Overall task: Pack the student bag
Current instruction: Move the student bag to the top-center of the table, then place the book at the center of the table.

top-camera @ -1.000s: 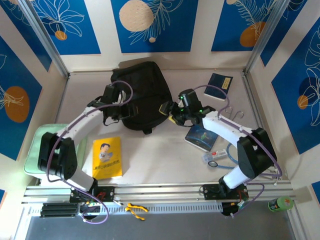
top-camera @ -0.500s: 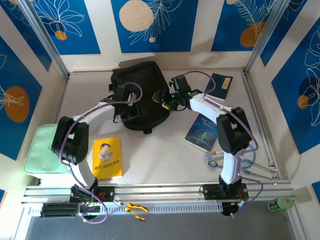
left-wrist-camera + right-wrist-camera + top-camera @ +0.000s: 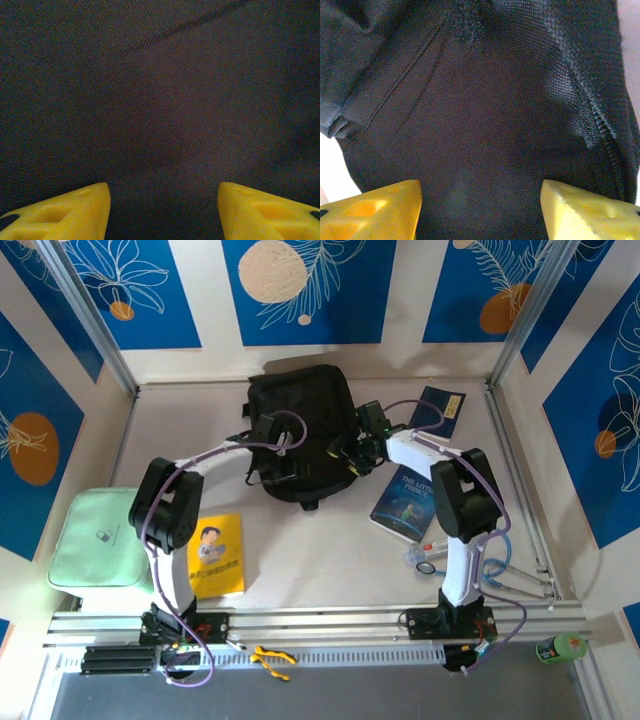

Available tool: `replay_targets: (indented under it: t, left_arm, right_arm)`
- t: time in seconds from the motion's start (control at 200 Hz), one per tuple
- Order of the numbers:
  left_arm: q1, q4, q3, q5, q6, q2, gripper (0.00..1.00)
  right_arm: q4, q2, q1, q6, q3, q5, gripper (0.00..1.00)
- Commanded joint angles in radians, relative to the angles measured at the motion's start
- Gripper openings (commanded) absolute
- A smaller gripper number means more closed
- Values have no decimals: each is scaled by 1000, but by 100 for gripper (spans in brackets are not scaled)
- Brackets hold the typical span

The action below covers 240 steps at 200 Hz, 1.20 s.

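The student bag (image 3: 300,405), a black soft backpack, lies at the back middle of the table. My left gripper (image 3: 275,458) rests on its near left side and my right gripper (image 3: 347,452) on its near right side. In the left wrist view the yellow fingertips (image 3: 75,210) stand wide apart, the left gripper (image 3: 164,210) open, with flat black bag fabric (image 3: 160,100) close in front. The right gripper (image 3: 481,207) is open too. Its yellow fingertips (image 3: 580,210) stand apart over the bag's fabric (image 3: 485,125), near a seam and a fold.
A yellow book (image 3: 215,555) lies near the front left and a pale green pad (image 3: 95,550) at the left edge. A blue book (image 3: 402,502) lies right of the bag, a dark notebook (image 3: 440,405) at the back right, and small items (image 3: 430,555) near the right arm.
The bag has shifted to the right. Both grippers have moved onto it, the left reaching further right, the right coming down onto the bag. The left jaws have narrowed a little.
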Motion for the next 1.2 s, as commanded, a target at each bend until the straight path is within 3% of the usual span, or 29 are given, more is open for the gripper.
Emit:
replay_targets:
  t: [0.0,0.21,0.39,0.445,0.695,1.02,1.195]
  left_arm:
    - [-4,-31,22,-16,-7,-49,61]
    - [17,-80,-151,-156,-52,-333,78]
    - [61,-188,-396,-272,-99,-591,100]
    - [74,-223,-469,-303,-105,-670,100]
    - [133,-324,-676,-322,-208,-897,100]
    - [111,-343,-807,-235,-229,-949,92]
    - [86,-232,-875,-122,-288,-931,91]
  right_arm:
    - [-61,-67,-15,-52,-26,11,65]
    - [-14,-273,-11,-134,-135,-35,74]
    - [-5,-372,57,-181,-216,-35,95]
    - [1,-388,88,-189,-231,-21,100]
    - [18,-401,199,-141,-242,63,99]
    - [-5,-363,260,-91,-201,96,98]
    - [-15,-347,267,-76,-194,105,97]
